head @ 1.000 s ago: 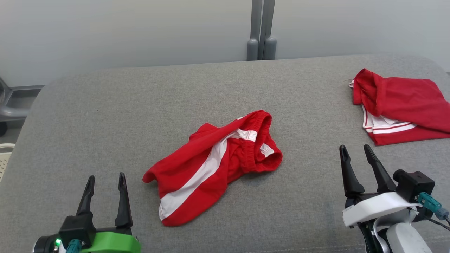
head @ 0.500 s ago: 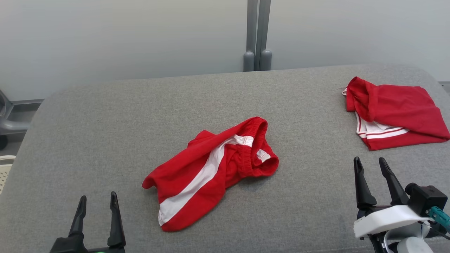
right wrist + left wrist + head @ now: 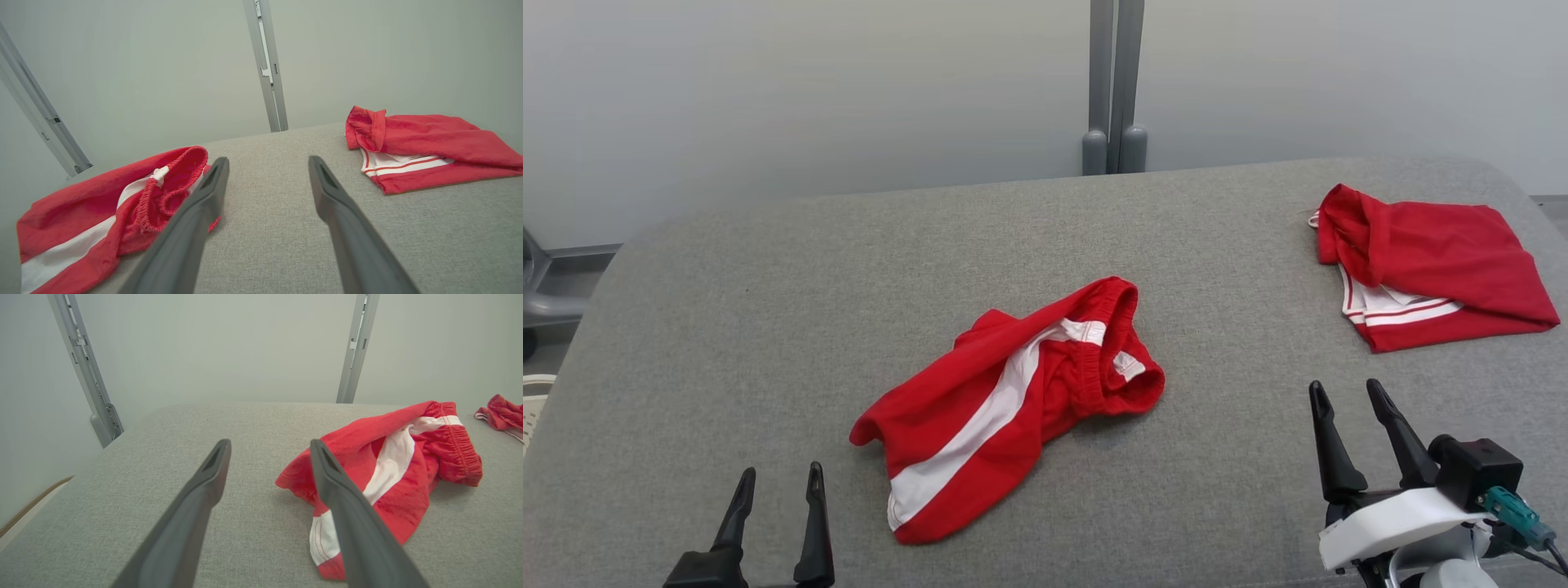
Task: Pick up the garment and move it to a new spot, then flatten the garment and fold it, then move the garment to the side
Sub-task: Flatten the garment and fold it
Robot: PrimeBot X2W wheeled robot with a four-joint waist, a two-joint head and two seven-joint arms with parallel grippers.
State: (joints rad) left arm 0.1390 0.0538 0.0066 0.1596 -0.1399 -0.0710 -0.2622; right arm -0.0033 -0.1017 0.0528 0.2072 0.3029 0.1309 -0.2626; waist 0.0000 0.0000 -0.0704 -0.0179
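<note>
The garment (image 3: 947, 388), crumpled red shorts with a white side stripe and an elastic waistband, lies in the middle of the grey padded surface (image 3: 768, 310). My left gripper (image 3: 782, 472) stands open near the front edge, just left of the garment's lower end and apart from it. In the left wrist view the garment (image 3: 392, 457) lies to the right of the open left gripper (image 3: 270, 443), partly behind the right finger. My right gripper (image 3: 1344, 385) is open at the front right, empty. In its wrist view the garment (image 3: 81, 228) lies left of the right gripper (image 3: 268, 160).
A second red garment with white trim (image 3: 1437, 261) lies folded at the back right of the surface, also seen as red cloth (image 3: 429, 143) ahead and right of the right gripper. A grey post (image 3: 1115, 82) stands behind the far edge. A white basket (image 3: 529, 400) sits beyond the left edge.
The head camera has shifted, so everything sits a little lower in the picture. Both grippers have moved slightly. The garment lies as before.
</note>
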